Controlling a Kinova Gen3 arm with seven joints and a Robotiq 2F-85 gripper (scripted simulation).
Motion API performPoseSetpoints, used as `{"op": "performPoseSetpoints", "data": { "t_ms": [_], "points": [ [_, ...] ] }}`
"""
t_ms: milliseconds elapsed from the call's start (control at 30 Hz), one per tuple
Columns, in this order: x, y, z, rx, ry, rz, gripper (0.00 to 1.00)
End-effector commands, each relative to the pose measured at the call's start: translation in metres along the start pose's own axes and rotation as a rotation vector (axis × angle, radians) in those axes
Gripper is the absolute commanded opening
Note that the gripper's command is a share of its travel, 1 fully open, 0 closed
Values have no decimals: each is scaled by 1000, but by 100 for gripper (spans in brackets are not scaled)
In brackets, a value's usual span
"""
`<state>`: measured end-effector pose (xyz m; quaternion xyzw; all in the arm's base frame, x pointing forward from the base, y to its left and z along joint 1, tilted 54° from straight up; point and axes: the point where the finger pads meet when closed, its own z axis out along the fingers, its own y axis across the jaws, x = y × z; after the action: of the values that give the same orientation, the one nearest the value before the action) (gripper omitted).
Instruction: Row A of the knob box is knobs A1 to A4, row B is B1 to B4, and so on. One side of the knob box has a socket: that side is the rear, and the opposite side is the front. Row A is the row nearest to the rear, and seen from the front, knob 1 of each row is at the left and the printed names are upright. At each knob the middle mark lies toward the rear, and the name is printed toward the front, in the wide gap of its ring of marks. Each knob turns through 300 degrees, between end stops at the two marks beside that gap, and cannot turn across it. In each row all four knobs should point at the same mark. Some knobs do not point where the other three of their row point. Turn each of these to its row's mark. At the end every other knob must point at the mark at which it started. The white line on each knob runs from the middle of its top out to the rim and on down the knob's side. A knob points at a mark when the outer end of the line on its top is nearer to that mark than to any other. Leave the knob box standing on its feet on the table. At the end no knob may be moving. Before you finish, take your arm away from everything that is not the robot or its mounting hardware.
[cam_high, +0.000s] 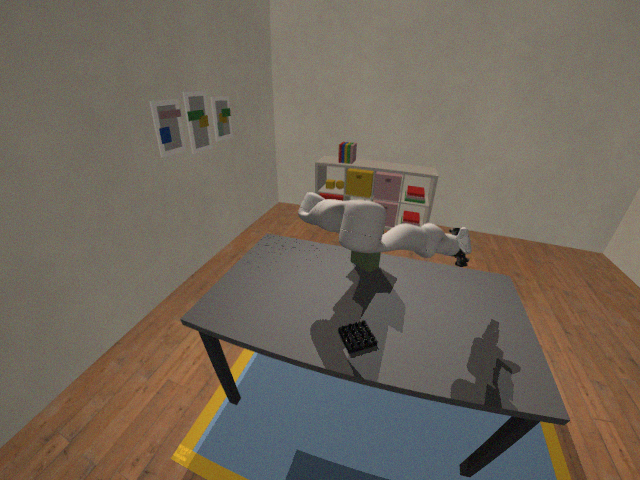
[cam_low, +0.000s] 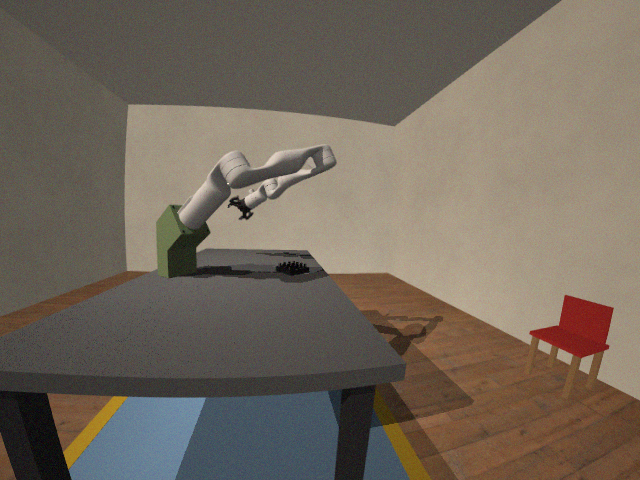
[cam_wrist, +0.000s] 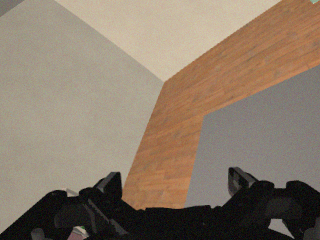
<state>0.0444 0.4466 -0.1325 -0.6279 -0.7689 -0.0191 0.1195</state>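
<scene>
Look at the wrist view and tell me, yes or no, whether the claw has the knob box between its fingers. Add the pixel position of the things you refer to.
No, the claw (cam_high: 459, 246) (cam_low: 240, 207) (cam_wrist: 174, 182) stands open, with only wall, floor and table seen beyond its gap.

3 framed pictures (cam_high: 197, 122) hang on the wall. Behind the table, 5 upright books (cam_high: 347, 152) stand on a white shelf unit (cam_high: 435, 193). A red chair (cam_low: 585, 320) has wooden legs.

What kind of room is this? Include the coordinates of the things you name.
Possibly a playroom or classroom borrowed for robot work: a cube shelf (cam_high: 435, 193) with colourful bins, a small red chair (cam_low: 584, 321), and a robot arm (cam_high: 361, 226) (cam_low: 204, 204) mounted at a table (cam_high: 268, 299) (cam_low: 206, 325).
</scene>
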Motion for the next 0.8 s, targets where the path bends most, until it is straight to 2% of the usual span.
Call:
{"op": "performPoseSetpoints", "data": {
  "t_ms": [0, 133, 167, 433, 467, 767],
  "points": [
    [4, -3, -2, -2, 3, -11, 100],
    [4, -3, -2, -2, 3, -11, 100],
    [-8, 7, -9, -30, -25, 10, 100],
    [-8, 7, -9, -30, -25, 10, 100],
    [-19, 17, -15, -60, -52, 31, 100],
    [-19, 17, -15, -60, -52, 31, 100]
  ]
}}
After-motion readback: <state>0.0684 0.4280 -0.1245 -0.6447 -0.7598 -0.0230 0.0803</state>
